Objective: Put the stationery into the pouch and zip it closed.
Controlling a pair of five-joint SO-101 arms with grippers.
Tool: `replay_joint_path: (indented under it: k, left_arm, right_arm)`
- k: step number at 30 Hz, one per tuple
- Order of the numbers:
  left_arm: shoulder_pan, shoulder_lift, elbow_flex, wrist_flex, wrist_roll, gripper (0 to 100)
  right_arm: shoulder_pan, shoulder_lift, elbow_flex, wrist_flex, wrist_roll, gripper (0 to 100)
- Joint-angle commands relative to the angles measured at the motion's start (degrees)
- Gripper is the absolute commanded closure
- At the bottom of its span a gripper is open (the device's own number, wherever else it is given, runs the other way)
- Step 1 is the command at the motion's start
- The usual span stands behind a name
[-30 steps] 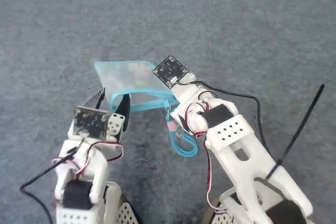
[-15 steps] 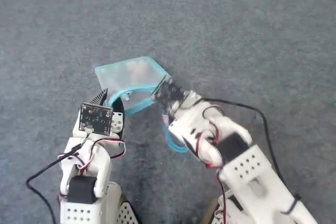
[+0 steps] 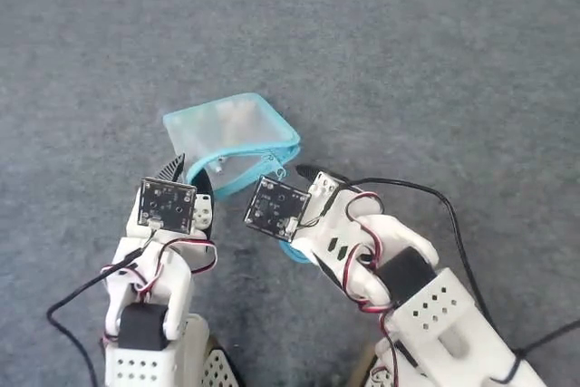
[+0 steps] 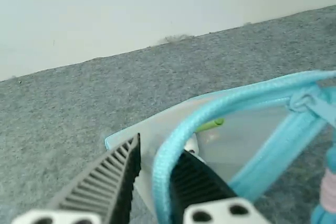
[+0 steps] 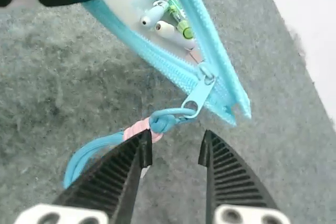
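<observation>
The translucent pouch (image 3: 228, 129) with teal edging lies on the grey mat. Pens (image 5: 170, 17) show through its wall. My left gripper (image 3: 192, 174) sits at the pouch's near left corner, and in the left wrist view the left gripper (image 4: 157, 150) is shut on the pouch's teal rim (image 4: 165, 161). The zipper pull (image 5: 197, 100) hangs near the pouch's right corner, tied to a blue strap (image 5: 89, 153) with a pink band (image 5: 137, 128). My right gripper (image 5: 176, 140) stands open just short of the pull, holding nothing. In the high view the right gripper (image 3: 304, 174) is beside the pouch's right end.
The grey mat (image 3: 435, 79) stretches open behind and to the right of the pouch. The blue strap loop (image 3: 292, 251) lies under the right arm. A pale wall (image 4: 157, 9) rises past the far edge.
My right gripper has risen, opened and turned. The pouch has shifted and swung a little. The left arm holds its place.
</observation>
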Motion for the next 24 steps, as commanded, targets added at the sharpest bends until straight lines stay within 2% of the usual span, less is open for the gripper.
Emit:
replay_joint_path:
  k: [1,9,14,24]
  left_arm:
    - [0.3,-1.2,-0.5,-2.1,0.6,99]
    - [0.4,-1.2,-0.2,-2.0,0.6,99]
    - [0.4,-1.2,-0.2,-2.0,0.6,99]
    - [0.3,-1.2,-0.2,-1.9,0.6,99]
  right_arm:
    - [3.5,-1.3,-3.4,0.0,5.2,84.0]
    - [3.9,-0.6,-8.6,1.3,6.7,83.5]
    - [3.9,7.3,-13.2,1.6,6.9,77.1]
    - [3.6,20.3,-19.9,1.1,16.3,79.0]
